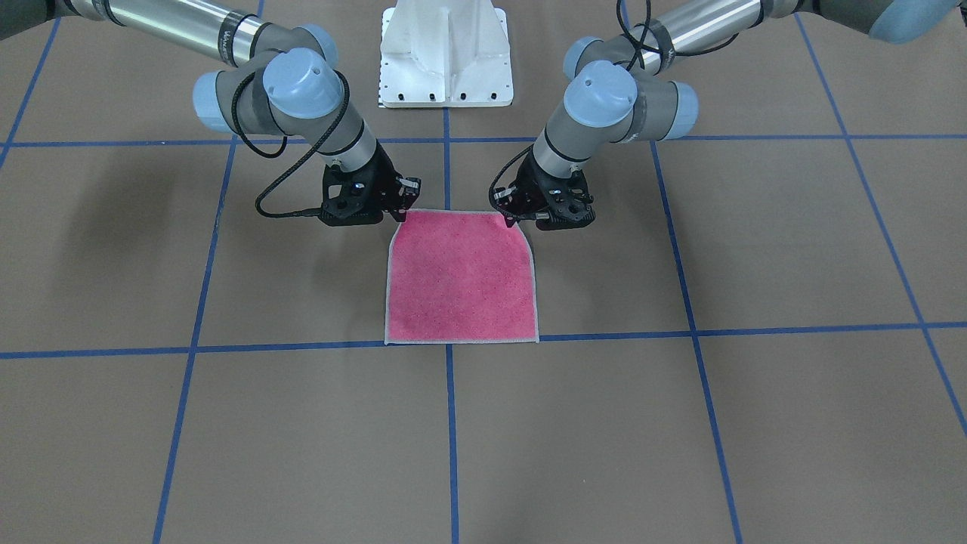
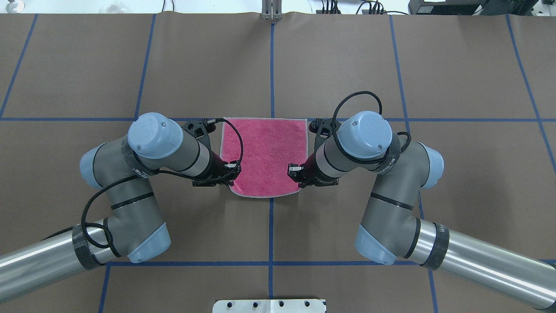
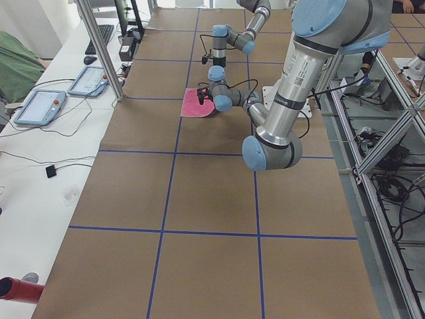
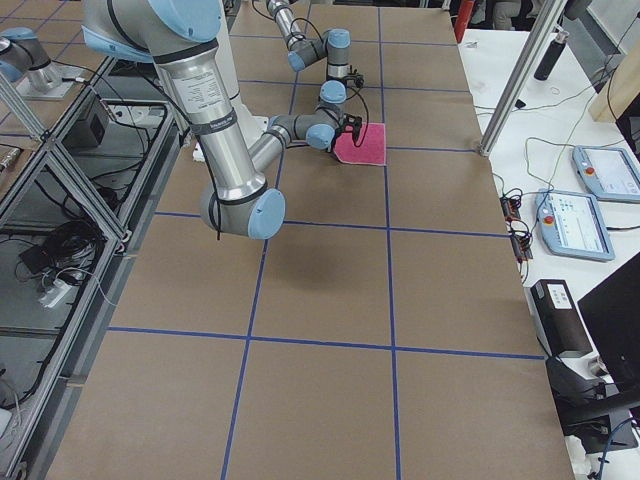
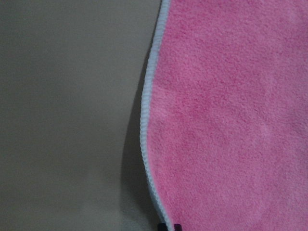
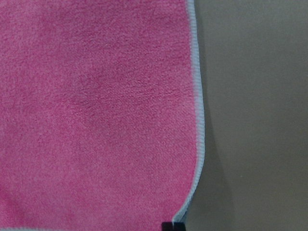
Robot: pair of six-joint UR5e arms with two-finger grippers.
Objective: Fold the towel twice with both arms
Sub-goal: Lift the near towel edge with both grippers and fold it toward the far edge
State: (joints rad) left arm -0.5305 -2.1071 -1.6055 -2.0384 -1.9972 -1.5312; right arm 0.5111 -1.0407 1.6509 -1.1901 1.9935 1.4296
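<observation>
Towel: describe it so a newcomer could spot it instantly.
On the brown table marked with blue tape lines, look just in front of the white base. The towel is there, its two robot-side corners pinched by the left end effector and right end effector. It is the only pink thing, squarish with a light grey edge.

pink towel [image 1: 461, 279], brown table [image 1: 755, 423], blue grid lines [image 1: 451, 438]

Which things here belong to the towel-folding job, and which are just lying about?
Job: towel; left gripper and right gripper, one at each robot-side corner.
Lying about: touchscreen pendants, keyboard, red object, white pedestal.
</observation>
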